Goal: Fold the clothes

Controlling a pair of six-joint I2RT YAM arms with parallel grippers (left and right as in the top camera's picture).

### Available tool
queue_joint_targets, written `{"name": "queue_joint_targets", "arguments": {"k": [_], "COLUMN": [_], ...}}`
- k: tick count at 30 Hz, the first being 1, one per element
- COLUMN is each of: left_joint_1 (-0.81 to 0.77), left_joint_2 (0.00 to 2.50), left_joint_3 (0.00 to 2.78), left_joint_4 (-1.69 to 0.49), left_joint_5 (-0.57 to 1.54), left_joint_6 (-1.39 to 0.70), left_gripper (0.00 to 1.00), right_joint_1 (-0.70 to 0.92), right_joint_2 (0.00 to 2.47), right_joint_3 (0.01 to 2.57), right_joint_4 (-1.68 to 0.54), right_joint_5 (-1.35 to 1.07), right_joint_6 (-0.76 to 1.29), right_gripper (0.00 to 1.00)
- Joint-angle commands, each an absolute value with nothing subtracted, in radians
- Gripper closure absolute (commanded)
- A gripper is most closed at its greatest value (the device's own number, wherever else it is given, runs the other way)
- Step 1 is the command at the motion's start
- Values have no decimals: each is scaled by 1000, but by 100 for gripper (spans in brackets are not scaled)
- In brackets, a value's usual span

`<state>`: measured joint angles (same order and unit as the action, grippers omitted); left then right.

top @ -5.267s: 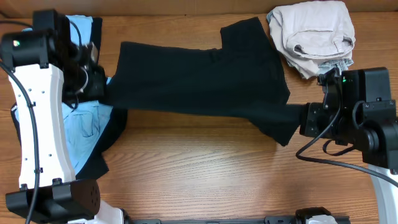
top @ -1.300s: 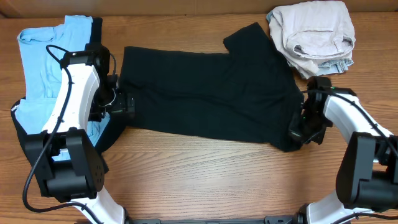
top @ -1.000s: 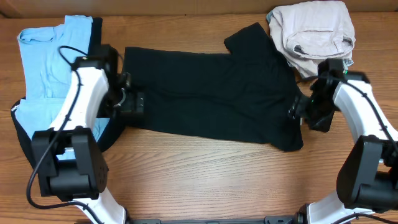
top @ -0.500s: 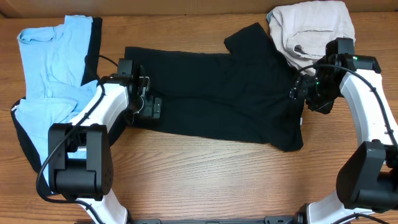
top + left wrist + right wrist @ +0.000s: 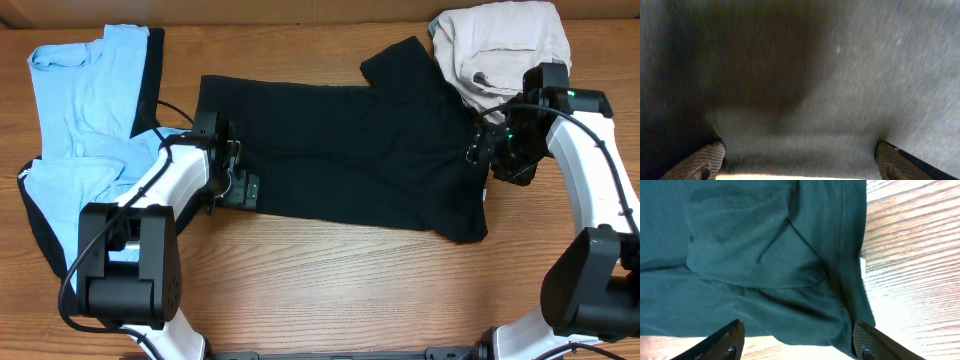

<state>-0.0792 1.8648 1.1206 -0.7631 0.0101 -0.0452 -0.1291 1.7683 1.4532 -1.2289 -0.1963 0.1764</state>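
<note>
The black T-shirt (image 5: 350,150) lies spread flat across the middle of the table, with one sleeve pointing to the back right. My left gripper (image 5: 243,187) rests at its front left edge. In the left wrist view the gripper (image 5: 800,167) is open, with the cloth's edge lying between the wide-apart fingertips (image 5: 705,160). My right gripper (image 5: 480,152) is at the shirt's right edge. It (image 5: 797,342) is open too, astride a hemmed, rumpled corner of the shirt (image 5: 765,255). More clothes lie aside: a light-blue piece (image 5: 80,100) and a beige piece (image 5: 505,50).
A black garment (image 5: 40,235) lies partly under the light-blue one at the left. The beige piece sits bunched at the back right corner, close to my right arm. Bare wooden tabletop (image 5: 350,280) runs along the front.
The shirt, earlier stretched between both grippers, now lies flat and released. My left gripper has moved right onto its front left edge. My right gripper has moved back along the right edge, its jaws opening.
</note>
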Motion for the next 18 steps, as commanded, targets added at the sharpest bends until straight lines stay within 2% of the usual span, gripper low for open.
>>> {"name": "queue_joint_targets", "arguments": {"k": [1, 15, 18], "left_joint_1": [-78, -79, -79], "left_joint_2": [1890, 1890, 1888], "left_joint_3": [1047, 1047, 1055], "left_joint_4": [-816, -1013, -995], "left_joint_5": [15, 23, 29], "left_joint_6": [-68, -68, -67], "left_gripper": [0, 0, 0], "right_joint_1": [-124, -124, -124], "right_joint_2": [1743, 1743, 1743], "right_joint_3": [1475, 1475, 1475], "right_joint_4": [-1235, -1253, -1249], "right_joint_5": [-204, -204, -204], "right_joint_6": [151, 129, 129], "right_gripper": [27, 27, 27]}}
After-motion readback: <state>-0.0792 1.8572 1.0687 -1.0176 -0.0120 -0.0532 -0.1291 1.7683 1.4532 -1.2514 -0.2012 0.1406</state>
